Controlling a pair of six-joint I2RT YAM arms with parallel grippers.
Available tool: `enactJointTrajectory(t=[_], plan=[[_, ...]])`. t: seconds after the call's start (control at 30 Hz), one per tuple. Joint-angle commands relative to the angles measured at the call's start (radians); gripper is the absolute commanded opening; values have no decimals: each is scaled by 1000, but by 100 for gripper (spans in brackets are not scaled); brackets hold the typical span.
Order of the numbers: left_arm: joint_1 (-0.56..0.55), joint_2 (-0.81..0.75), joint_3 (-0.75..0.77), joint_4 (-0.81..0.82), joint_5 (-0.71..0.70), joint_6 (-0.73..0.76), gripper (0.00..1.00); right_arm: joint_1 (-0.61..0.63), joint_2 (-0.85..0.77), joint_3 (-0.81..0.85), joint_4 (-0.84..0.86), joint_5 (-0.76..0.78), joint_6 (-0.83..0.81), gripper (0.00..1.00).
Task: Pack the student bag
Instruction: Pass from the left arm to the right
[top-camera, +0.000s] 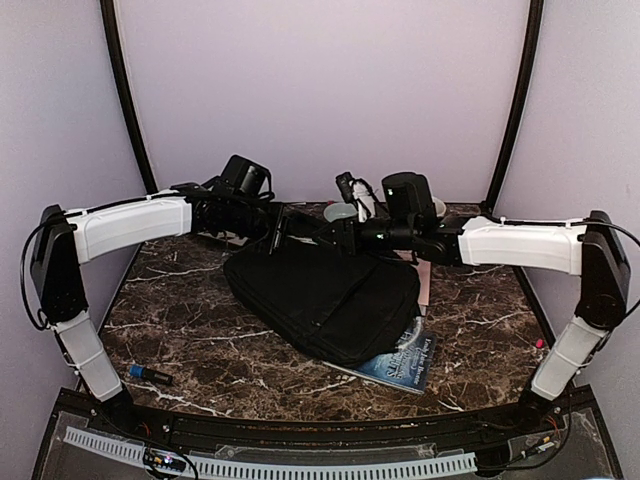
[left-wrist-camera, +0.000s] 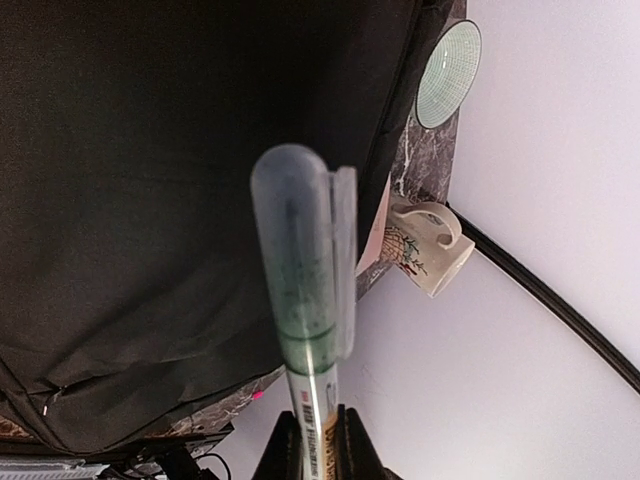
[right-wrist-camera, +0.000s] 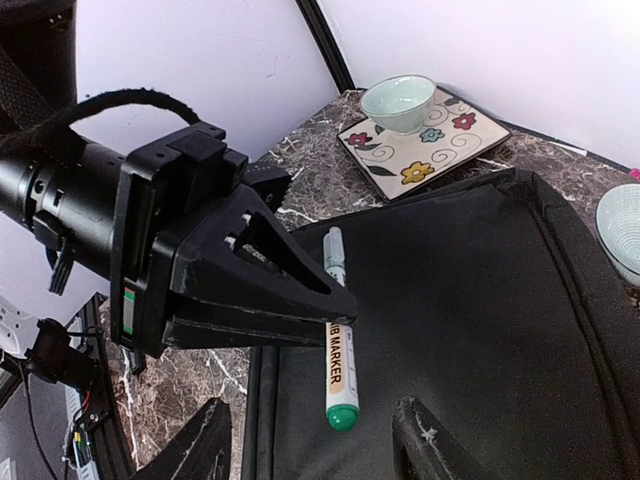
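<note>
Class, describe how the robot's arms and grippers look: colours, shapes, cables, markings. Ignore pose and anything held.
Left arm and right arm: white shells between black joints, thin black cables looping at the elbows. Left gripper: black, trussed triangular fingers, small green label. Right gripper: black, scuffed fingers.

Cap end of the marker (left-wrist-camera: 303, 310) blurred; book (top-camera: 405, 360) mostly hidden under the student bag (top-camera: 320, 300)

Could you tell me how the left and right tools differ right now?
The left tool is shut on a marker; the right tool is open and empty. The left tool reaches in from the left, the right tool from the right. Both are above the student bag.
</note>
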Motion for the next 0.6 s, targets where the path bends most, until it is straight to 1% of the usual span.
enactJointTrajectory(t=[0.0,0.1,0.2,0.3,0.43,0.5,0.57], plan=[[-7,-2,52,10,10,3,0,9,36,56,33,18,-1,55],[-8,-3,54,12,13,2,0,9,53,71,21,38,-3,55],[-10,-4,55,17,16,3,0,9,66,78,27,30,2,53],[-13,-4,56,15,19,0,0,9,79,88,36,13,11,45],[-14,-5,57,25,18,-7,0,8,88,100,46,-4,10,29],[-15,-4,58,29,12,-8,0,7,92,103,42,-4,10,28],[-16,-1,58,34,14,-8,0,7,93,101,39,-1,12,30]])
